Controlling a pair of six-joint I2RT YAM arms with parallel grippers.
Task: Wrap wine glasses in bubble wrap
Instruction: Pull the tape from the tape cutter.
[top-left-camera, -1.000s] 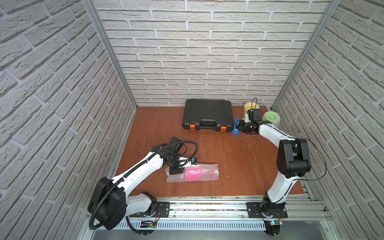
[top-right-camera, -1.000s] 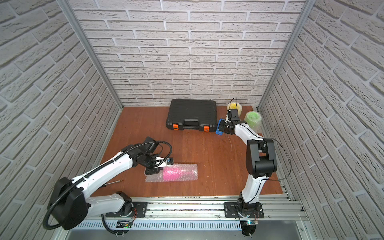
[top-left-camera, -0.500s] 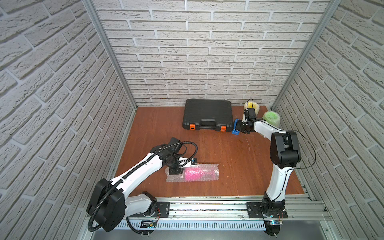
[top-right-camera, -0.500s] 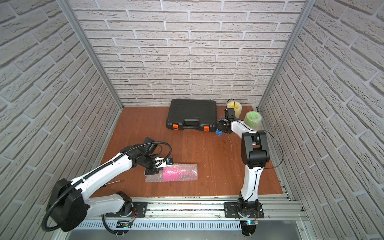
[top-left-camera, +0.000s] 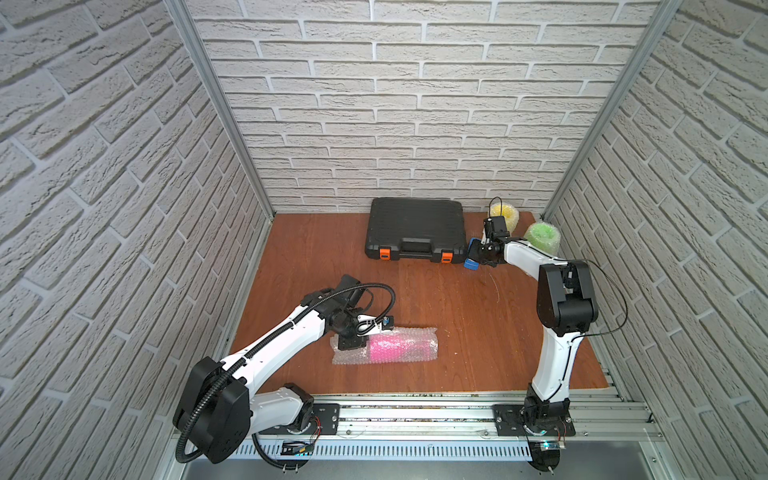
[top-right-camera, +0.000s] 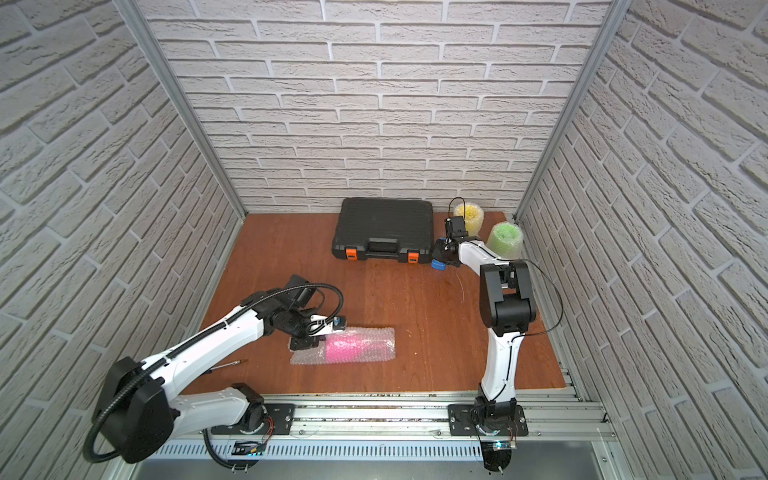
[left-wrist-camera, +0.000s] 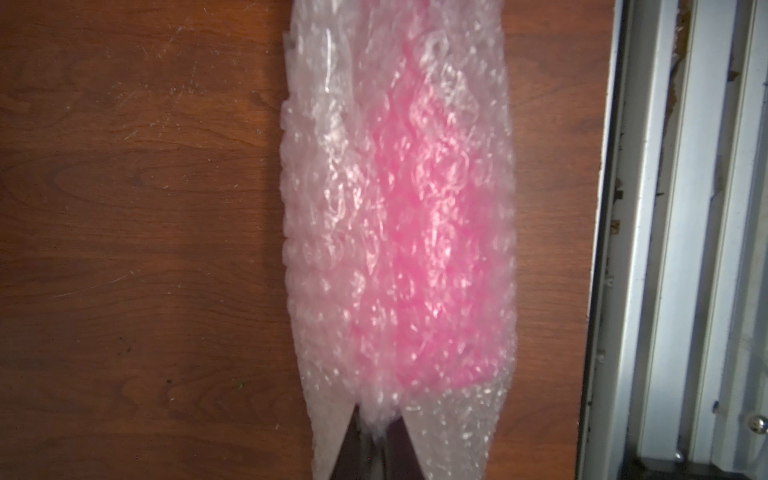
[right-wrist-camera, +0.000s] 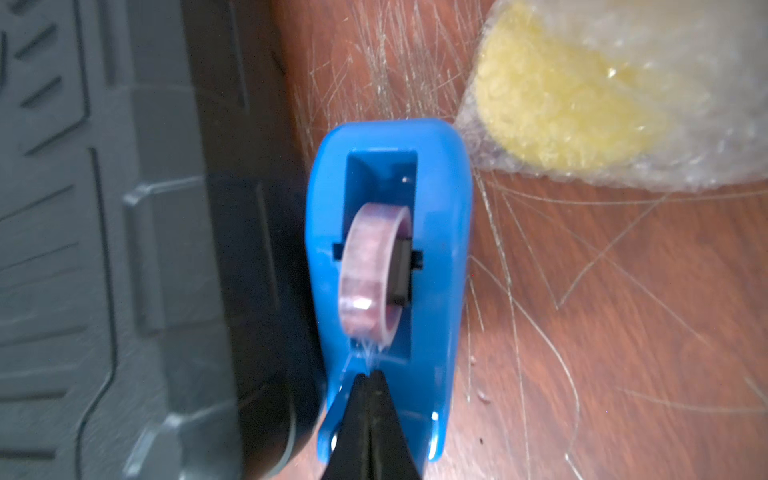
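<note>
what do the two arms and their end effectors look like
White shells, black joint housings. The left arm carries a ribbed black conduit, the right arm a thin black cable. The left end effector and right end effector have dark tapered fingers.

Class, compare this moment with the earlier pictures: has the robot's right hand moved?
Yes. In a top view, the right hand has shifted slightly sideways, toward the black case, which has not moved.
</note>
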